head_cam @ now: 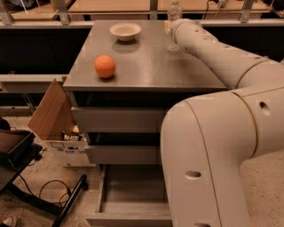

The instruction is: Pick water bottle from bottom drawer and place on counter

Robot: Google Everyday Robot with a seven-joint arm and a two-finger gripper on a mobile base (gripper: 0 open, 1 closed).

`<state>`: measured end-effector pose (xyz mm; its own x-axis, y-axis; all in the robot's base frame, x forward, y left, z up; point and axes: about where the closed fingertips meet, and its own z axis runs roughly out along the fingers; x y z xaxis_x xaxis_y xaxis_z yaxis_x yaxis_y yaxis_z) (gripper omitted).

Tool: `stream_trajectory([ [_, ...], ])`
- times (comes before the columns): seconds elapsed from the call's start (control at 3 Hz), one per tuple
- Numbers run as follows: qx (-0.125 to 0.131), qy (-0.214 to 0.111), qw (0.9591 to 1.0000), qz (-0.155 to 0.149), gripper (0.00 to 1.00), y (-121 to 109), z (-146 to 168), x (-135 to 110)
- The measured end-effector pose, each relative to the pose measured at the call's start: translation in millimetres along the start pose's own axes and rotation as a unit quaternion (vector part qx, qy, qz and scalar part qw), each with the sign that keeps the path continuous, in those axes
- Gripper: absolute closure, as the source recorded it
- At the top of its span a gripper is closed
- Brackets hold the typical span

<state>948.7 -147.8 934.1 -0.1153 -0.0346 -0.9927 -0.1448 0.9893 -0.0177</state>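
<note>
The water bottle (174, 12), clear with a white cap, stands upright at the back right of the grey counter (146, 71). Its middle is hidden by my arm, and its base (172, 46) shows on the counter surface. My gripper (170, 30) is at the end of the white arm, right at the bottle, mostly hidden behind the wrist. The bottom drawer (133, 195) is pulled open low in the view. The part of its tray that shows holds nothing.
An orange ball (105, 66) lies on the counter's left front and a shallow white bowl (125, 31) at its back. A cardboard box (51, 111) leans by the cabinet's left. A black stand (17, 155) and cables are on the floor. Wooden benches (115, 5) run behind.
</note>
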Motion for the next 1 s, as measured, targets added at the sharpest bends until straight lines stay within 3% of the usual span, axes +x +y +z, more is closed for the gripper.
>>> stream_trajectory([
  [0.33, -0.001, 0.005, 0.9999, 0.016, 1.0, 4.0, -0.1, 21.4],
  [1.0, -0.001, 0.006, 0.9998, 0.017, 0.51, 5.1, -0.5, 16.8],
])
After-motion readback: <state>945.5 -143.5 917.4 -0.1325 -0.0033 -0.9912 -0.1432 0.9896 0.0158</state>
